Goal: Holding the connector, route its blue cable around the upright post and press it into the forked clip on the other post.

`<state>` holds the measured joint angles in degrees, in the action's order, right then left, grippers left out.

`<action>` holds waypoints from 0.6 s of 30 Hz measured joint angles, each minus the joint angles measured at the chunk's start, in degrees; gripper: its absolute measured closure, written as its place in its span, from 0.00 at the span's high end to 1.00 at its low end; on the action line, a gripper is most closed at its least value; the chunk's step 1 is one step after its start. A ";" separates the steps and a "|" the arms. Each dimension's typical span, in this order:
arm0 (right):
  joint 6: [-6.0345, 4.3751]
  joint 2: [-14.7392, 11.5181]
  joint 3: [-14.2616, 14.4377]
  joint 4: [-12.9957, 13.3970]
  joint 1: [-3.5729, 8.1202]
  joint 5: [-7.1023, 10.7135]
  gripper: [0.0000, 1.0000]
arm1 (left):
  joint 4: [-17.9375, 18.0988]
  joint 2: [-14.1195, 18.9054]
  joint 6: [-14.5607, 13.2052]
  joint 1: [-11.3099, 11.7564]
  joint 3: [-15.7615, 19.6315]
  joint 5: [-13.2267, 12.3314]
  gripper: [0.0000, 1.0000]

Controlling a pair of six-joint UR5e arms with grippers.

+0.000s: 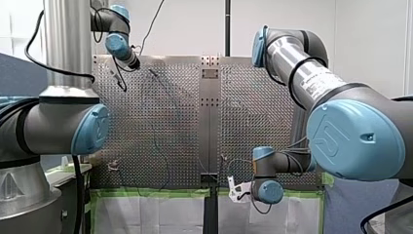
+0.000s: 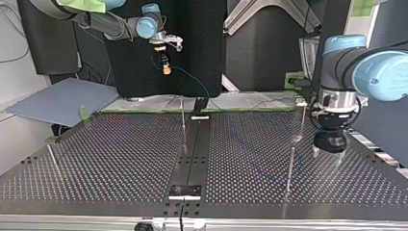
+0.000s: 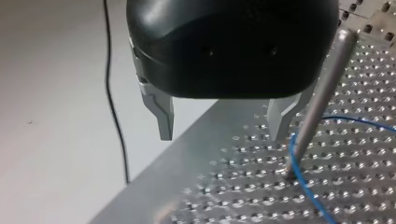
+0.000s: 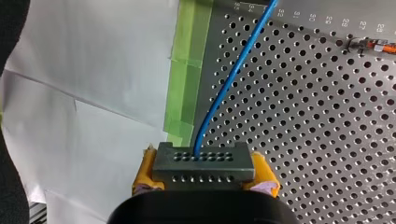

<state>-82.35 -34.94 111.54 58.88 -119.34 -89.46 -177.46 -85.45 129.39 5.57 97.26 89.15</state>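
Right wrist view: my right gripper [image 4: 205, 178] pinches the connector [image 4: 203, 161]; blue cable [image 4: 232, 77] runs ahead.
Left wrist view: my left gripper [image 3: 223, 134] spread wide, beside the post [image 3: 322, 93].

A robot lab — perforated metal table [image 2: 120, 154], taped-down paper [image 4: 93, 70].

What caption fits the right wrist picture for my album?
My right arm's jaws clamp the connector, its blue cable trailing across the table.

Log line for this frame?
right gripper: shut on connector | left gripper: open, beside post | cable: bends at post base
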 joint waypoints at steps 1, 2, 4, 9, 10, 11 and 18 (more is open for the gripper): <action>-0.01 0.00 -0.01 0.09 0.02 0.02 0.00 | -0.64 0.60 -0.61 0.20 -0.01 0.60 0.98; -0.01 0.00 -0.01 0.15 0.04 0.03 0.00 | -1.09 1.07 -1.06 0.33 0.00 1.06 0.98; -0.01 0.00 -0.01 0.26 0.10 0.05 0.00 | -2.15 2.13 -2.13 0.57 -0.03 2.12 0.98; -0.02 0.00 -0.01 0.44 0.24 0.09 0.00 | -4.38 4.35 -4.35 0.49 -0.47 3.81 0.98; -0.02 0.00 -0.01 0.51 0.26 0.10 0.00 | -4.90 4.89 -4.89 0.27 -0.77 3.71 0.98; -0.02 0.00 -0.01 0.57 0.28 0.12 0.00 | -5.30 5.29 -5.29 0.09 -1.01 3.52 0.98; -0.08 0.00 -0.02 0.94 0.32 0.15 0.00 | -8.61 8.49 -8.60 -1.72 -1.71 0.64 0.98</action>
<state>-82.44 -34.94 111.52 59.82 -119.03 -89.31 -186.07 -76.96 120.79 3.85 95.55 89.79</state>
